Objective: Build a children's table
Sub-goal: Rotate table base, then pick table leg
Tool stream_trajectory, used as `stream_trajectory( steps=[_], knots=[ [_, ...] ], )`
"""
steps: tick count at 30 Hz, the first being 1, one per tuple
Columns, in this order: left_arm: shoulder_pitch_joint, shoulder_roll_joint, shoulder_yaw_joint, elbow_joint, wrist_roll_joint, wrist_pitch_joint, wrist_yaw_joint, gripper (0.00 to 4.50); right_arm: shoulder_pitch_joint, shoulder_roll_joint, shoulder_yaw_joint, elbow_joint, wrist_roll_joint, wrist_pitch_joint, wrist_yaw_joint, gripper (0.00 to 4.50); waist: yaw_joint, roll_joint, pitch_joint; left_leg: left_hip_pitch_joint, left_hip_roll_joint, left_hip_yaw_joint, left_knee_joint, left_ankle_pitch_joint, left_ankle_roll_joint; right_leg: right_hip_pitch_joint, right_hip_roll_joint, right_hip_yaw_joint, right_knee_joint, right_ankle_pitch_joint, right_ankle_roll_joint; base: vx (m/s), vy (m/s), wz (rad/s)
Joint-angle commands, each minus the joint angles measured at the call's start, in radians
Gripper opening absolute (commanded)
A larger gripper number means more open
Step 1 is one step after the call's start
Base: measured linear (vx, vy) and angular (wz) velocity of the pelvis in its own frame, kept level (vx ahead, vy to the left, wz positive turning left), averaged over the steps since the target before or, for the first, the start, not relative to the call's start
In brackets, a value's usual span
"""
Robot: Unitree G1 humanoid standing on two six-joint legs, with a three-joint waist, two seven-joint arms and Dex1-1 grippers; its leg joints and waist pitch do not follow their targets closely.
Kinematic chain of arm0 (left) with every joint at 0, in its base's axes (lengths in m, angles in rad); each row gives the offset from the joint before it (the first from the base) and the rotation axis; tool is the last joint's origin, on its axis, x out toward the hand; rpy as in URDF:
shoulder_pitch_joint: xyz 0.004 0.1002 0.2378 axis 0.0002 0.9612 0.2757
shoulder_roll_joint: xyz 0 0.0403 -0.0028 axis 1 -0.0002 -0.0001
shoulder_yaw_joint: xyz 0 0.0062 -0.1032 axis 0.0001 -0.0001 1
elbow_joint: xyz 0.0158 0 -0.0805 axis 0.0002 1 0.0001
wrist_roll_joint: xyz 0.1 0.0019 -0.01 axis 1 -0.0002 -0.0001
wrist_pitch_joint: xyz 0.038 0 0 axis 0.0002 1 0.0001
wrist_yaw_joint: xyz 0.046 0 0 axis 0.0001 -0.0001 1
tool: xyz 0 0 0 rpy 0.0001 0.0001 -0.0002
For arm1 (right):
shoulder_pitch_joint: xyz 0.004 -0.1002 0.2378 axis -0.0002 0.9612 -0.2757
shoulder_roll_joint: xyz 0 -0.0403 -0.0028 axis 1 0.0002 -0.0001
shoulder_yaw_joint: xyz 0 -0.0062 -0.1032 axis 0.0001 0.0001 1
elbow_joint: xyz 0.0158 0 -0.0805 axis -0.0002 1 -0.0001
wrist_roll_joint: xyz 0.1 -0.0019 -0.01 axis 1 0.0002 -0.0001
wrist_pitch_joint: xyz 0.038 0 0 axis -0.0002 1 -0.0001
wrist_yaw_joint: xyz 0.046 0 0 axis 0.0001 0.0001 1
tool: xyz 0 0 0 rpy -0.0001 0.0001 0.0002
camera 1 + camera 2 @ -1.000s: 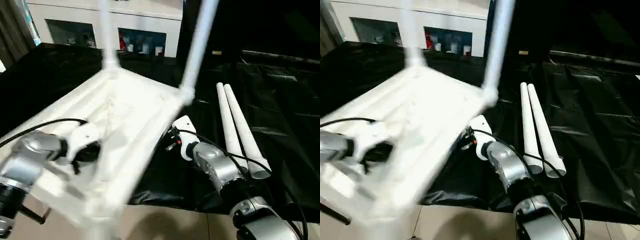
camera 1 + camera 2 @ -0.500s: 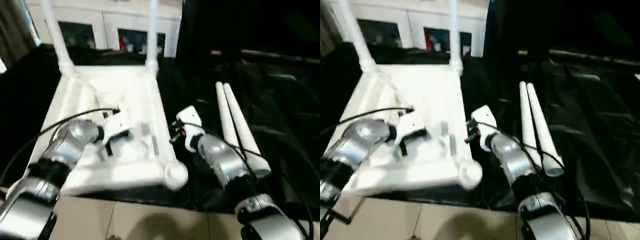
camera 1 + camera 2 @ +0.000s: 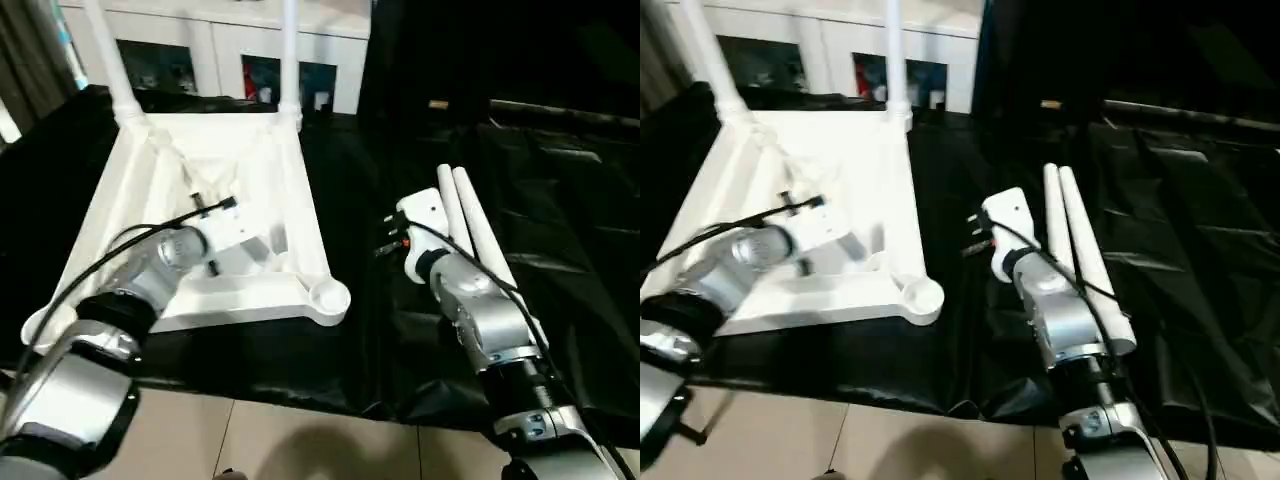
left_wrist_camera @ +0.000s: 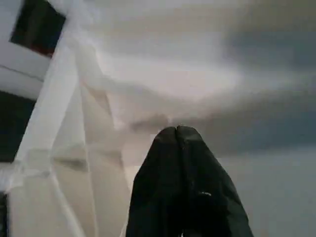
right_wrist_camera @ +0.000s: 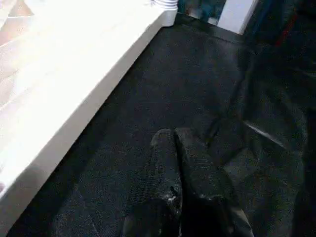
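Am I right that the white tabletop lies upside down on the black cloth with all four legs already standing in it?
Not quite. The tabletop does lie upside down on the black cloth, but the left eye view shows two legs standing in its far corners. The other two legs lie loose on the cloth beside the right arm.

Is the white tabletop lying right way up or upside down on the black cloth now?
Upside down. The tabletop shows its ribbed underside, two fitted legs rise from the far corner sockets, and the near corner socket gapes open and empty.

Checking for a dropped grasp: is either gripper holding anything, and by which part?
Nothing held. The left gripper is shut over the table top; the right gripper is shut above the black cloth.
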Motion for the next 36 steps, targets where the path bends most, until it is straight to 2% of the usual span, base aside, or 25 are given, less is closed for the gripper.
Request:
stream_trajectory(
  steps=[1, 2, 4, 5, 6, 7, 8, 9, 10, 11, 12, 13, 14, 15, 16, 17, 18, 19, 23, 24, 27, 28, 32, 33, 36],
  knots=[
    [0.014, -0.023, 0.058, -0.075, -0.092, -0.007, -0.056, 0.02, 0.0, -0.011, -0.037, -0.066, 0.026, 0.087, 0.002, 0.18, 0.002, 0.026, -0.077, 0.008, 0.018, -0.004, -0.064, -0.153, -0.021, 0.065, -0.064, 0.059, -0.055, -0.042, -0.203, 0.0, 0.0, 0.0],
    [0.027, -0.026, 0.077, -0.116, -0.127, 0.006, -0.089, 0.0, 0.001, -0.012, -0.05, -0.092, 0.051, 0.119, 0.014, 0.29, 0.003, 0.02, -0.076, 0.007, 0.019, -0.004, -0.065, -0.15, -0.015, 0.07, -0.067, 0.059, -0.052, -0.031, -0.213, 0.0, 0.0, 0.0],
    [0.055, -0.017, 0.094, -0.204, -0.173, 0.053, -0.147, 0.0, 0.0, -0.024, -0.064, -0.132, 0.059, 0.177, 0.007, 0.36, 0.001, 0.023, -0.076, 0.007, 0.019, -0.002, -0.064, -0.15, -0.012, 0.065, -0.065, 0.059, -0.053, -0.031, -0.211, 0.0, 0.0, 0.0],
    [0.06, -0.014, 0.097, -0.222, -0.182, 0.062, -0.158, 0.0, 0.0, -0.028, -0.066, -0.14, 0.058, 0.191, 0.003, 0.56, 0.0, 0.021, -0.075, 0.007, 0.019, -0.002, -0.066, -0.147, -0.016, 0.066, -0.064, 0.059, -0.052, -0.041, -0.207, 0.0, 0.0, 0.0],
    [0.077, -0.007, 0.108, -0.281, -0.21, 0.107, -0.191, 0.0, -0.005, -0.036, -0.076, -0.154, 0.054, 0.238, -0.011, 0.56, -0.002, 0.015, -0.075, 0.006, 0.018, -0.001, -0.066, -0.149, -0.017, 0.067, -0.064, 0.059, -0.053, -0.048, -0.204, 0.0, 0.0, 0.0],
    [0.104, 0.008, 0.118, -0.367, -0.243, 0.161, -0.243, 0.0, -0.015, -0.043, -0.1, -0.174, 0.056, 0.303, -0.033, 0.7, -0.002, 0.017, -0.074, 0.008, 0.02, -0.002, -0.067, -0.143, -0.023, 0.068, -0.065, 0.059, -0.051, -0.065, -0.202, 0.0, 0.0, 0.0],
    [0.121, 0.014, 0.125, -0.423, -0.266, 0.203, -0.273, 0.0, -0.023, -0.045, -0.119, -0.186, 0.058, 0.341, -0.05, 0.78, -0.006, 0.007, -0.071, 0.007, 0.02, 0.001, -0.067, -0.137, -0.021, 0.065, -0.065, 0.061, -0.054, -0.083, -0.198, 0.0, 0.0, 0.0],
    [0.121, 0.014, 0.125, -0.423, -0.266, 0.203, -0.273, 0.0, -0.023, -0.045, -0.119, -0.186, 0.058, 0.341, -0.05, 0.83, -0.006, 0.01, -0.072, 0.007, 0.02, 0.0, -0.067, -0.136, -0.025, 0.066, -0.067, 0.061, -0.052, -0.093, -0.198, 0.0, 0.0, 0.0],
    [0.145, 0.019, 0.141, -0.504, -0.305, 0.266, -0.314, 0.0, -0.035, -0.048, -0.143, -0.21, 0.062, 0.404, -0.068, 0.89, -0.006, 0.012, -0.07, 0.012, 0.019, 0.004, -0.066, -0.143, -0.027, 0.059, -0.064, 0.062, -0.058, -0.118, -0.188, 0.0, 0.0, 0.0],
    [0.157, 0.02, 0.15, -0.551, -0.331, 0.305, -0.334, 0.0, -0.041, -0.052, -0.153, -0.222, 0.063, 0.441, -0.074, 1.03, -0.009, 0.004, -0.069, 0.008, 0.02, 0.003, -0.068, -0.139, -0.028, 0.063, -0.064, 0.062, -0.056, -0.129, -0.182, 0.0, 0.0, 0.0],
    [0.157, 0.02, 0.15, -0.551, -0.331, 0.305, -0.334, 0.21, -0.041, -0.052, -0.153, -0.222, 0.063, 0.441, -0.074, 1.14, -0.008, 0.007, -0.07, 0.009, 0.02, 0.003, -0.068, -0.137, -0.029, 0.062, -0.064, 0.062, -0.055, -0.135, -0.18, 0.0, 0.0, 0.0],
    [0.173, 0.017, 0.16, -0.617, -0.378, 0.369, -0.358, 0.21, -0.047, -0.064, -0.157, -0.231, 0.057, 0.476, -0.079, 1.14, -0.009, 0.008, -0.069, 0.013, 0.019, 0.005, -0.067, -0.137, -0.033, 0.057, -0.063, 0.062, -0.055, -0.142, -0.176, 0.0, 0.0, 0.0],
    [0.203, 0.013, 0.171, -0.737, -0.474, 0.494, -0.402, 0.43, -0.053, -0.08, -0.172, -0.243, 0.056, 0.533, -0.087, 1.24, -0.01, -0.002, -0.067, 0.012, 0.021, 0.007, -0.067, -0.133, -0.034, 0.057, -0.062, 0.063, -0.057, -0.146, -0.174, 0.0, 0.0, 0.0],
    [0.212, 0.016, 0.166, -0.766, -0.498, 0.518, -0.42, 0.43, -0.054, -0.085, -0.171, -0.245, 0.055, 0.545, -0.084, 1.24, -0.008, 0.001, -0.069, 0.011, 0.022, 0.005, -0.067, -0.125, -0.036, 0.06, -0.065, 0.063, -0.049, -0.14, -0.178, 0.0, 0.0, 0.0],
    [0.224, 0.021, 0.16, -0.803, -0.528, 0.549, -0.443, 0.45, -0.055, -0.093, -0.171, -0.249, 0.054, 0.56, -0.08, 1.41, -0.007, 0.006, -0.069, 0.013, 0.021, 0.006, -0.066, -0.121, -0.037, 0.057, -0.063, 0.063, -0.052, -0.137, -0.176, 0.0, 0.0, 0.0],
    [0.26, 0.045, 0.129, -0.906, -0.597, 0.611, -0.517, 0.51, -0.058, -0.104, -0.175, -0.257, 0.061, 0.605, -0.073, 1.54, -0.008, 0.006, -0.066, 0.012, 0.016, 0.01, -0.065, -0.129, -0.034, 0.052, -0.058, 0.063, -0.058, -0.144, -0.17, 0.0, 0.0, 0.0],
    [0.278, 0.059, 0.109, -0.95, -0.624, 0.633, -0.551, 0.61, -0.061, -0.113, -0.171, -0.259, 0.06, 0.629, -0.068, 1.61, -0.007, 0.005, -0.07, 0.01, 0.017, 0.007, -0.065, -0.123, -0.037, 0.059, -0.061, 0.062, -0.051, -0.136, -0.169, 0.0, 0.0, 0.0],
    [0.279, 0.06, 0.108, -0.953, -0.624, 0.634, -0.553, 0.73, -0.061, -0.113, -0.17, -0.259, 0.06, 0.63, -0.067, 1.64, -0.009, 0.006, -0.066, 0.007, 0.016, 0.009, -0.067, -0.118, -0.037, 0.056, -0.057, 0.063, -0.055, -0.139, -0.163, 0.0, 0.0, 0.0],
    [0.311, 0.091, 0.07, -1.06, -0.63, 0.718, -0.622, 1.05, -0.064, -0.159, -0.137, -0.271, 0.049, 0.74, -0.052, 2.05, -0.013, 0.008, -0.065, 0.009, 0.014, 0.009, -0.066, -0.123, -0.04, 0.058, -0.052, 0.063, -0.06, -0.166, -0.136, 0.0, 0.0, 0.0],
    [0.31, 0.09, 0.07, -1.067, -0.634, 0.731, -0.621, 1.17, -0.062, -0.165, -0.136, -0.27, 0.049, 0.751, -0.051, 2.09, -0.013, 0.004, -0.065, 0.008, 0.013, 0.009, -0.065, -0.124, -0.042, 0.059, -0.052, 0.064, -0.062, -0.176, -0.128, 0.0, 0.0, 0.0],
    [0.302, 0.093, 0.059, -1.103, -0.65, 0.789, -0.603, 1.51, -0.058, -0.175, -0.152, -0.26, 0.053, 0.789, -0.059, 2.48, -0.013, 0.003, -0.064, 0.007, 0.011, 0.009, -0.065, -0.132, -0.046, 0.059, -0.053, 0.064, -0.067, -0.218, -0.109, 0.0, 0.0, 0.0],
    [0.301, 0.098, 0.056, -1.113, -0.654, 0.799, -0.6, 1.62, -0.059, -0.175, -0.156, -0.259, 0.056, 0.794, -0.061, 2.53, -0.013, 0.006, -0.064, 0.008, 0.011, 0.008, -0.065, -0.131, -0.048, 0.057, -0.052, 0.063, -0.067, -0.222, -0.106, 0.0, 0.0, 0.0],
    [0.303, 0.09, 0.054, -1.137, -0.675, 0.831, -0.599, 1.85, -0.063, -0.18, -0.174, -0.227, 0.058, 0.79, -0.07, 2.84, -0.013, 0.004, -0.066, 0.006, 0.011, 0.008, -0.064, -0.127, -0.051, 0.057, -0.05, 0.062, -0.066, -0.208, -0.109, 0.0, 0.0, 0.0],
    [0.303, 0.089, 0.054, -1.14, -0.676, 0.834, -0.6, 1.95, -0.063, -0.18, -0.174, -0.224, 0.057, 0.789, -0.07, 2.91, -0.013, 0.007, -0.067, 0.006, 0.01, 0.008, -0.063, -0.123, -0.051, 0.058, -0.05, 0.062, -0.065, -0.202, -0.11, 0.0, 0.0, 0.0],
    [0.305, 0.088, 0.056, -1.152, -0.672, 0.853, -0.605, 2.3, -0.072, -0.173, -0.191, -0.177, 0.062, 0.766, -0.079, 3.28, -0.013, 0.004, -0.068, 0.005, 0.009, 0.008, -0.062, -0.113, -0.049, 0.059, -0.049, 0.062, -0.063, -0.184, -0.113, 0.0, 0.0, 0.0]
  ],
)
